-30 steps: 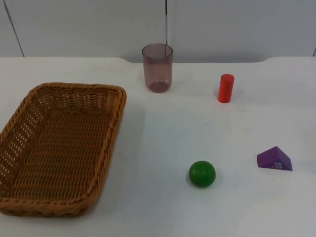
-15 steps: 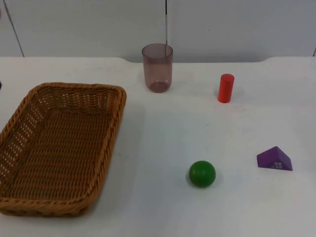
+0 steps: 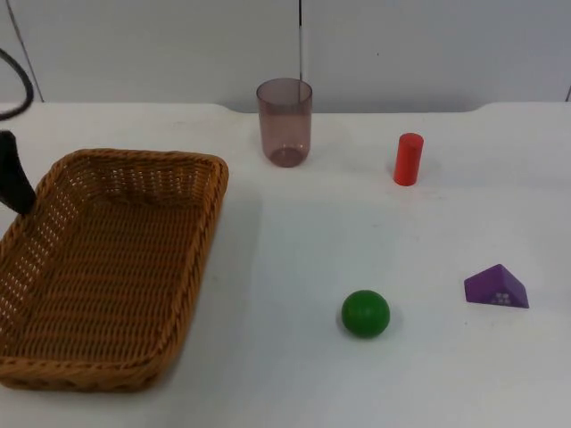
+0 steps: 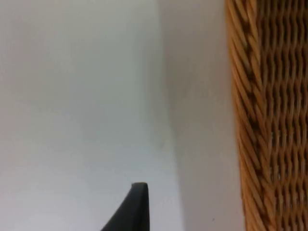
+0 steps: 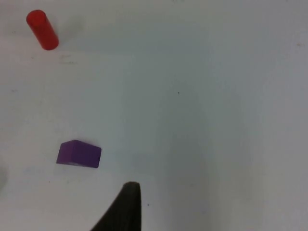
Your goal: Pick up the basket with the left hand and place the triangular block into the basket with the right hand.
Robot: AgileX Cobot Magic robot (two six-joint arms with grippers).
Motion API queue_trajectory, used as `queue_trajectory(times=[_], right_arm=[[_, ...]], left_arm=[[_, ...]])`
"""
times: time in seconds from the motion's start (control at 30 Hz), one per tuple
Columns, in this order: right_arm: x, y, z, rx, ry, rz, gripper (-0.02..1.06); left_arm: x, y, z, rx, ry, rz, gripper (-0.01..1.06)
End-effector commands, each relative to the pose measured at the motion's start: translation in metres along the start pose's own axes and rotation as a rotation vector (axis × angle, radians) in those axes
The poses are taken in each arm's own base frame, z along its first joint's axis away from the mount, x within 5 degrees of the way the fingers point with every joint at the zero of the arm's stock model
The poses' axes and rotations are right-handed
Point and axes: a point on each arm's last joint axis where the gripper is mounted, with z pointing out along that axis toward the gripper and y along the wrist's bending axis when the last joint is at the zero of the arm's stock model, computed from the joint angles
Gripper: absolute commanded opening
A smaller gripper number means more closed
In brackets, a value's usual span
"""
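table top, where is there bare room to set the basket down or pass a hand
Free: the white stretch between the basket and the green ball, and the near edge. Tighter on the right, among the red cylinder, purple triangular block and ball.

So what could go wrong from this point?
The left gripper sits at the basket rim's far left corner; a shallow grip could slip off the weave. The purple triangular block has sloped faces that fingers might slide off. The green ball lies between block and basket and could get knocked.
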Motion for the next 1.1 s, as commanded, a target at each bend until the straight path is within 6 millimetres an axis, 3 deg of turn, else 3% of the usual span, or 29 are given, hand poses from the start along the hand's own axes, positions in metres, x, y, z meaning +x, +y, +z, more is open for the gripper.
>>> queue_trajectory(times=[0.0, 0.3, 0.47, 0.57, 0.6, 0.63, 0.67, 0.73, 0.87, 1.07], right_arm=[[-0.003, 0.0, -0.001, -0.004, -0.02, 0.008, 1.05], [-0.004, 0.0, -0.001, -0.009, -0.04, 0.013, 1.05], [-0.004, 0.0, -0.001, -0.009, -0.04, 0.013, 1.05], [-0.004, 0.0, -0.001, -0.009, -0.04, 0.013, 1.05], [-0.004, 0.0, -0.001, -0.009, -0.04, 0.013, 1.05], [-0.004, 0.0, -0.001, -0.009, -0.04, 0.013, 1.05], [-0.004, 0.0, -0.001, -0.008, -0.038, 0.013, 1.05], [-0.004, 0.0, -0.001, -0.008, -0.036, 0.013, 1.05], [-0.004, 0.0, -0.001, -0.008, -0.036, 0.013, 1.05], [-0.004, 0.0, -0.001, -0.005, -0.036, 0.01, 1.05]], left_arm=[[-0.001, 0.001, 0.016, 0.025, 0.006, 0.0, 1.05], [0.003, -0.002, 0.069, 0.013, 0.063, 0.012, 1.05], [0.005, -0.004, 0.08, 0.024, 0.076, 0.001, 0.87], [0.005, -0.004, 0.08, 0.027, 0.075, -0.006, 0.46], [0.005, -0.004, 0.08, 0.027, 0.075, -0.006, 0.39], [0.005, -0.004, 0.08, 0.027, 0.075, -0.006, 0.39], [0.006, -0.005, 0.081, 0.034, 0.082, -0.009, 0.18], [0.006, -0.006, 0.08, 0.05, 0.085, -0.025, 0.0], [0.007, -0.011, 0.075, 0.101, 0.107, -0.096, 0.0], [0.011, -0.016, 0.04, 0.192, 0.162, -0.184, 0.0]])
